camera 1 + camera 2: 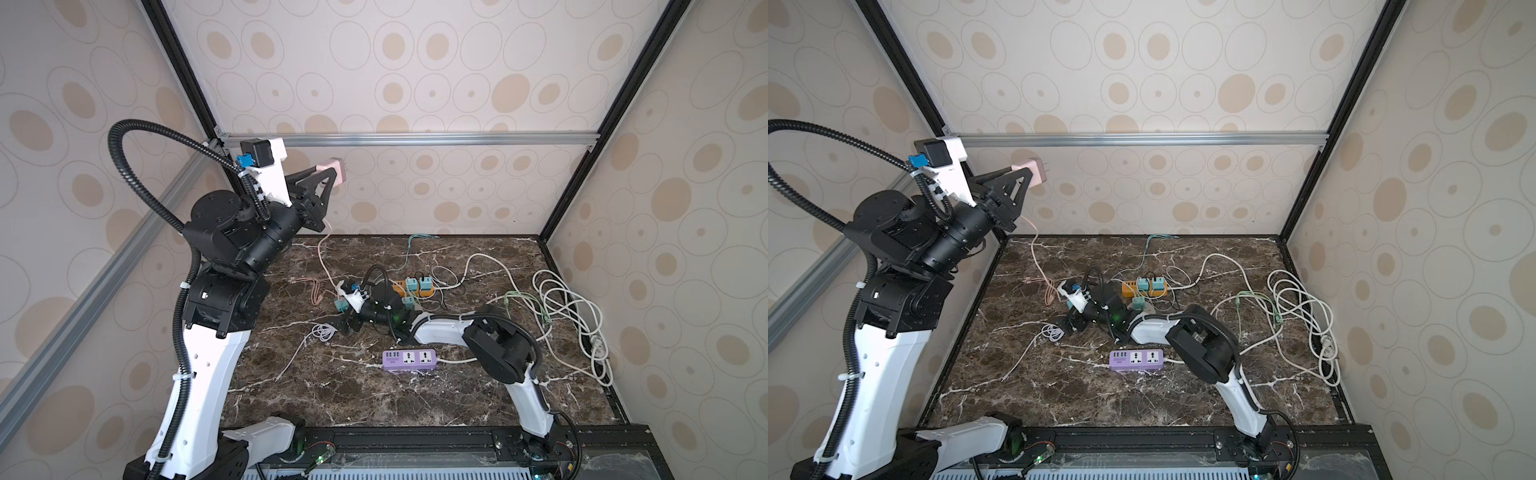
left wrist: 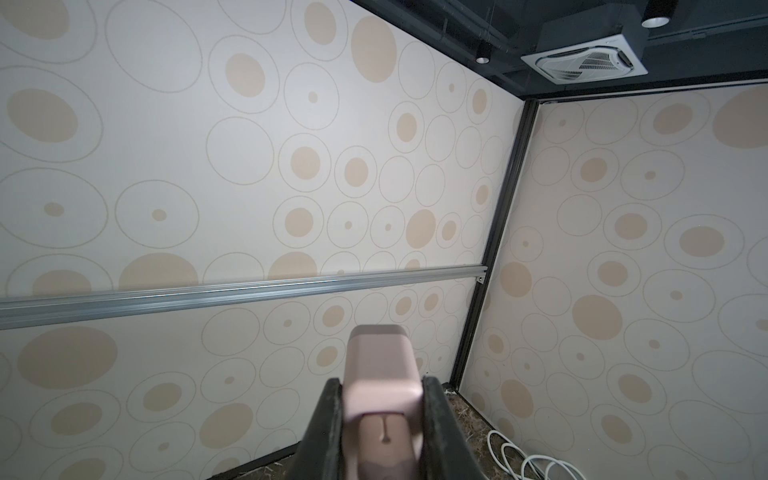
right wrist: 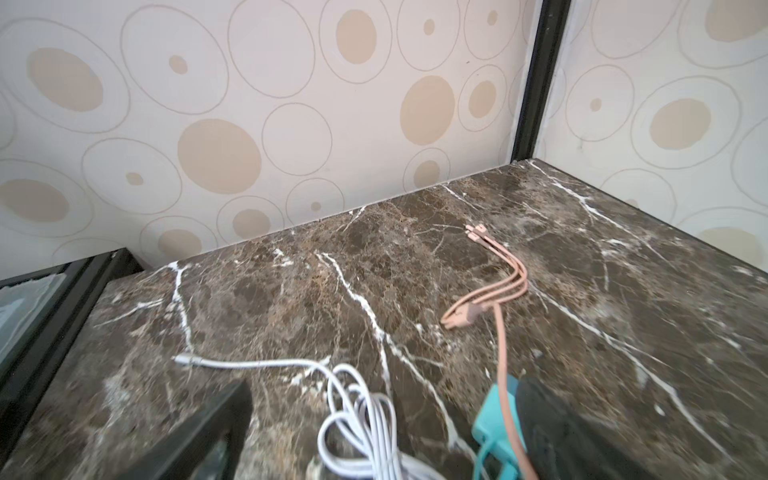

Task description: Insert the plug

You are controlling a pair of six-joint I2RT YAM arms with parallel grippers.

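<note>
Purple power strip (image 1: pixel 409 359) (image 1: pixel 1136 359) lies nearest the front of the marble table (image 1: pixel 332 399), sockets facing up, with its white cord running off under the right arm

Just behind it: right gripper (image 3: pixel 378 399) low over the marble, jaws spread wide and clamping nothing. Right wrist view: coiled white cable (image 3: pixel 357 419) lies on the table between the two fingers. Teal plug (image 3: pixel 494 432) sits just beside one finger, and the pink cable (image 3: pixel 505 353) crosses over it. The cable's three-headed end lies flat further on

Further back: orange power strip (image 1: pixel 426 293) (image 1: pixel 1128 286) with two teal adapters (image 1: pixel 411 285) standing in its top. Loose white cord bundle (image 1: pixel 569 316) lies at the right side of the table

Farthest, seen against the back wall: left gripper (image 1: pixel 332 174) (image 1: pixel 1025 176) (image 2: pixel 382 399) raised high above the back-left corner. Its jaws are pressed onto the sides of the pink plug (image 1: pixel 336 169) (image 1: pixel 1030 172) (image 2: pixel 380 365). In a top view the prongs point away from the gripper. Plug is in the air, well apart from both strips. The pink cable hangs from under the gripper down to the marble
</note>
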